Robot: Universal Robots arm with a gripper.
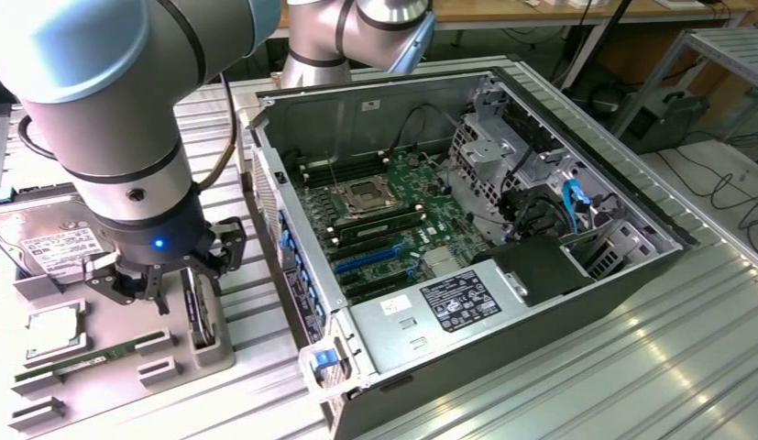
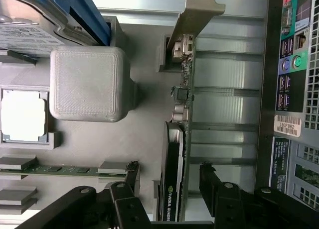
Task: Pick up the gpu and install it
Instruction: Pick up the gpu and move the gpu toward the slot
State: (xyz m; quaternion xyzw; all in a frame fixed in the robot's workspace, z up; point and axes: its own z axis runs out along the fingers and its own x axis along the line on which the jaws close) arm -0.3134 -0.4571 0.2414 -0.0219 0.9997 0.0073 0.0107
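None of the installing is done yet, as far as can be seen. The gpu (image 1: 203, 316) stands on its edge in a slot of the grey holder tray (image 1: 110, 371) on the tabletop (image 1: 623, 367), beside the open computer case (image 1: 477, 229), with its silvery bracket (image 2: 197, 15) at one end. The hand (image 1: 170, 289) hangs low over the tray with its fingers (image 2: 130, 181) spread wide. In the wrist view they stand one on each side of the card's dark body, not touching it, so nothing is gripped. Inside the case, the blue card slots (image 1: 360, 261) on the main board hold no card. My judgement: the pick-up is at its very start; lifting, carrying and seating the card remain.
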